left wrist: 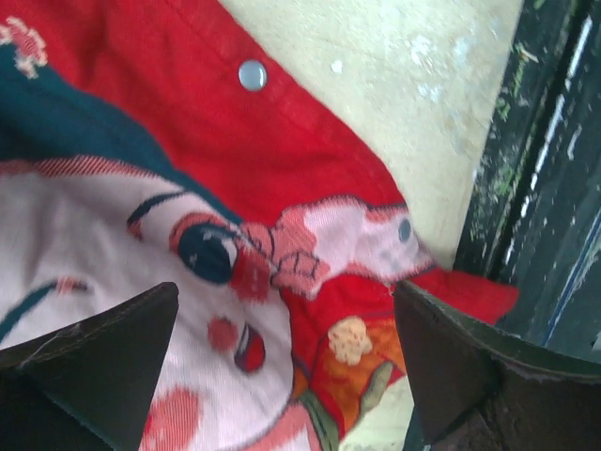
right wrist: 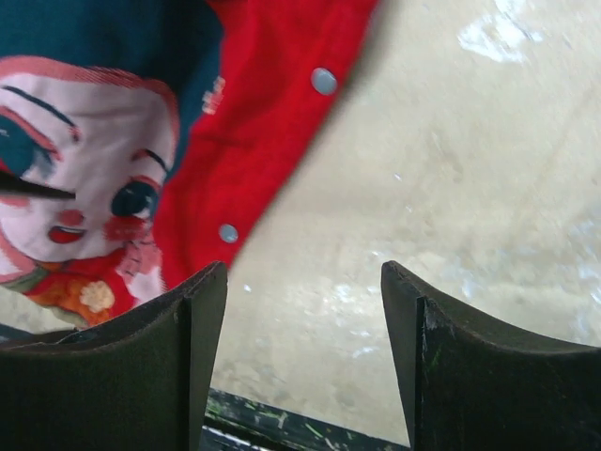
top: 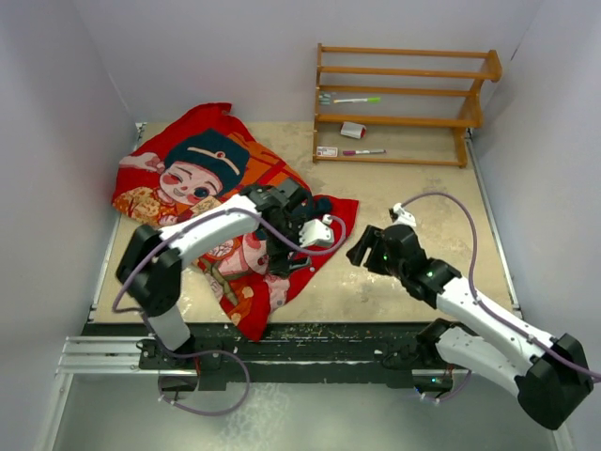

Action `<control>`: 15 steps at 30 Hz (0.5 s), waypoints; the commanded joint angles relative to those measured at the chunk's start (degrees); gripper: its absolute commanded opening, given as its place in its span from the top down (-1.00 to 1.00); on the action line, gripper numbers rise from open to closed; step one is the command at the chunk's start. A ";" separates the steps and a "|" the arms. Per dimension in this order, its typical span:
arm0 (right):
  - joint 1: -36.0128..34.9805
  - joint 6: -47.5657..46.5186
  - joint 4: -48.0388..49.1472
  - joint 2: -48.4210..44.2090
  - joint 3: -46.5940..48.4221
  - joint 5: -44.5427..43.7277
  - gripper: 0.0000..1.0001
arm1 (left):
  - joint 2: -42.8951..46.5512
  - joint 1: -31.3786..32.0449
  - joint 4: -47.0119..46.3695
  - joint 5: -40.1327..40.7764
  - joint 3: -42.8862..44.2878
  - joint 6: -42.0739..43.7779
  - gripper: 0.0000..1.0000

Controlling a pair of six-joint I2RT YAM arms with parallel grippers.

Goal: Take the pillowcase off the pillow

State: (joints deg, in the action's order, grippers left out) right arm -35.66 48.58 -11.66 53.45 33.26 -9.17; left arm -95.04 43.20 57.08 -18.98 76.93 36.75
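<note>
The red pillowcase with its cartoon girls lies across the left half of the table, covering the pillow, which is hidden. My left gripper hovers open over the case's near right part; in the left wrist view a girl's face, a folded-over edge and a snap button lie between the fingers. My right gripper is open and empty over bare table just right of the case's snap-buttoned edge.
A wooden rack stands at the back right with markers and small items on it. The table's dark front edge is close to the case's near corner. White walls enclose the table.
</note>
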 commanded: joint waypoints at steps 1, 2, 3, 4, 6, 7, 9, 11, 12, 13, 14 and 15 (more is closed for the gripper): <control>-0.09 5.57 0.88 -5.71 -6.24 -2.21 -0.36 | -7.64 0.12 -5.35 -5.14 5.31 -5.58 -0.99; -0.06 6.45 1.95 -6.47 -7.58 -1.76 -0.35 | -9.01 0.08 -6.88 -5.40 5.75 -6.71 -0.99; -0.12 6.80 2.59 -6.65 -8.48 -1.30 -0.34 | -10.19 0.12 -8.34 -5.52 6.16 -7.62 -0.99; -0.19 6.86 3.02 -6.19 -8.77 -0.97 -0.34 | -11.10 0.13 -9.78 -5.64 6.39 -8.45 -0.99; -0.54 6.82 3.17 -3.83 -7.89 -0.40 -0.33 | -12.50 0.13 -12.33 -5.14 6.17 -9.58 -0.99; -1.12 6.68 3.24 -2.24 -7.19 -0.44 -0.32 | -13.10 0.13 -13.41 -5.03 5.97 -10.06 -0.99; -3.30 6.91 3.43 0.47 -5.49 -1.72 -0.32 | -14.47 0.11 -14.62 -4.93 5.70 -11.07 -0.98; -6.69 7.74 3.71 3.02 -3.65 -4.02 -0.32 | -15.86 0.06 -16.09 -4.17 4.92 -12.00 -0.82; -8.19 8.10 3.75 4.10 -2.78 -4.99 -0.32 | -16.33 0.12 -16.84 -3.29 4.49 -12.39 -0.67; -9.37 8.45 3.75 5.09 -1.77 -5.48 -0.32 | -16.81 0.02 -17.59 -2.07 4.16 -12.78 -0.51; -10.61 8.73 3.67 5.91 -1.08 -5.86 -0.32 | -17.15 -0.07 -18.19 -0.89 3.84 -12.97 -0.36; -11.38 9.18 3.71 6.36 -0.54 -6.12 -0.32 | -17.26 -0.19 -18.78 0.12 3.58 -12.95 -0.21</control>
State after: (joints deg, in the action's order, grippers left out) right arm -43.51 55.35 -10.20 58.72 28.51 -11.62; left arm -111.07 43.20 43.03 -21.50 80.38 26.11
